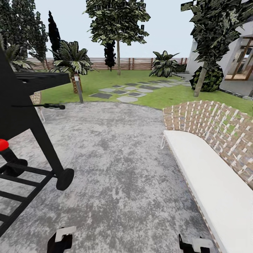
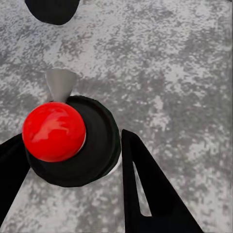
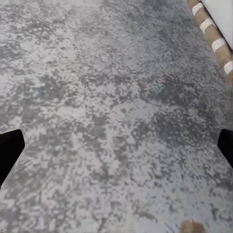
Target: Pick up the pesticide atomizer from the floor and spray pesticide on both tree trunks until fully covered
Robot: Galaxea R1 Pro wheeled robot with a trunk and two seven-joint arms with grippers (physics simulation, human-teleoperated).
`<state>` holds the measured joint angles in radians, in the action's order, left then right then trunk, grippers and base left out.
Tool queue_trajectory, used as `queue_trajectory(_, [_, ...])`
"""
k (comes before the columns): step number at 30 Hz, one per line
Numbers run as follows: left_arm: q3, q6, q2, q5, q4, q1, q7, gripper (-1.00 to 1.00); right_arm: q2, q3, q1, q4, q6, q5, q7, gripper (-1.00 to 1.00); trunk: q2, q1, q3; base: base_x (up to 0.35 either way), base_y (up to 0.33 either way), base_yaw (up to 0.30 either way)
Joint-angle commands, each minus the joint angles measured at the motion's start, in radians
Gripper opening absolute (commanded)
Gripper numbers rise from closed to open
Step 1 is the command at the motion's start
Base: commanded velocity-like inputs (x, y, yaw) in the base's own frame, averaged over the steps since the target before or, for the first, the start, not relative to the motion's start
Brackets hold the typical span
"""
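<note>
Left gripper (image 2: 73,179), fingers spread wide, straddles a red-capped black round object (image 2: 70,141) on mottled grey paving (image 1: 116,168); contact cannot be told. Right gripper (image 3: 116,150) is wide apart, holding nothing. Beyond: white-cushioned woven bench (image 1: 207,175), black wheeled grill (image 1: 31,116), green lawn (image 1: 165,95), two pale-trunked trees (image 1: 118,52) (image 1: 200,82), brown slatted fence (image 1: 137,63).

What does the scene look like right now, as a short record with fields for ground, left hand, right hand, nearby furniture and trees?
ground: mottled grey paving, lawn beyond
left hand: fingers spread, held round a red ball on a black disc; contact unclear
right hand: open, nothing between the fingers, over paving
furniture: black grill at left, white-cushioned wicker bench at right
trees: one mid-lawn, one near the house
fence: brown slats at back
</note>
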<state>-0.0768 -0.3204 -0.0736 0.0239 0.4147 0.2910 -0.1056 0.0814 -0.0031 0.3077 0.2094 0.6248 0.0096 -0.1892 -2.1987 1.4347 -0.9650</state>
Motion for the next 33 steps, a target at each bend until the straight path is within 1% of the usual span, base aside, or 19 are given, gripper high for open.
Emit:
queue_trajectory(1, [0.0, -0.003, 0.0, 0.002, -0.001, 0.0, -0.002, -1.0, 0.0, 0.0, 0.001, -0.001, 0.003, 0.001, -0.003, 1.0, 0.0, 0.0, -0.001, 0.338, 0.0, -0.039])
queue_trajectory(17, [0.0, -0.003, 0.0, 0.002, -0.001, 0.0, 0.001, -1.0, 0.0, 0.0, 0.001, -0.001, 0.003, 0.001, -0.003, 1.0, 0.0, 0.0, -0.001, 0.339, 0.0, -0.008])
queue_trajectory(25, [0.0, -0.003, 0.0, 0.002, -0.001, 0.0, 0.001, -1.0, 0.0, 0.0, 0.001, -0.001, 0.003, 0.001, -0.003, 1.0, 0.0, 0.0, 0.003, 0.339, 0.0, -0.203])
queue_trajectory(33, [0.0, -0.003, 0.0, 0.002, -0.001, 0.0, 0.001, -1.0, 0.0, 0.0, 0.001, -0.001, 0.003, 0.001, -0.003, 1.0, 0.0, 0.0, 0.004, 0.338, 0.0, -0.023])
